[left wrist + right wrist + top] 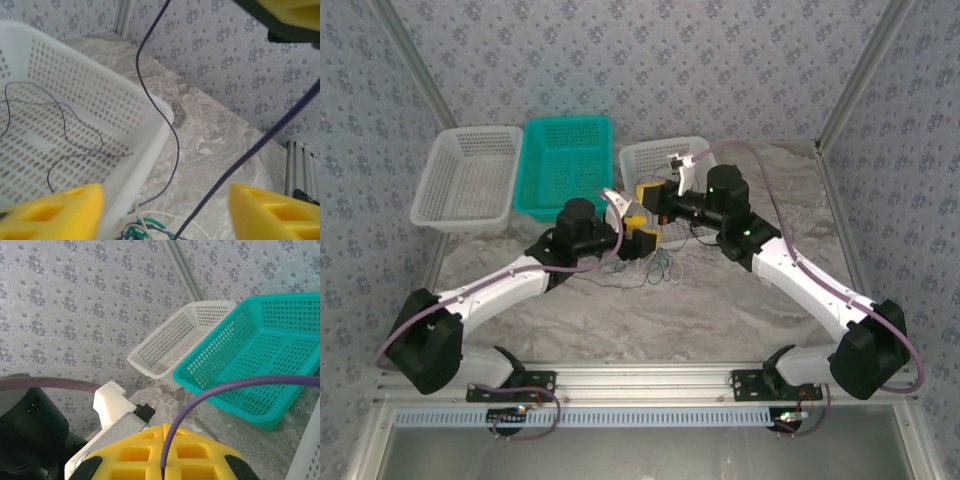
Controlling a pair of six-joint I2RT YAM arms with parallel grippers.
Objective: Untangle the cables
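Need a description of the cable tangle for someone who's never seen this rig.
Start at the marbled table, where left arm and right arm meet in the middle. On the near side of their yellow fingers lies the tangle of cables. Unlike the thick purple arm cables, it is fine strands, green, cream and dark, knotted.

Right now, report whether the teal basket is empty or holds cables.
Empty: the teal basket shows bare mesh floor, nothing lying inside.
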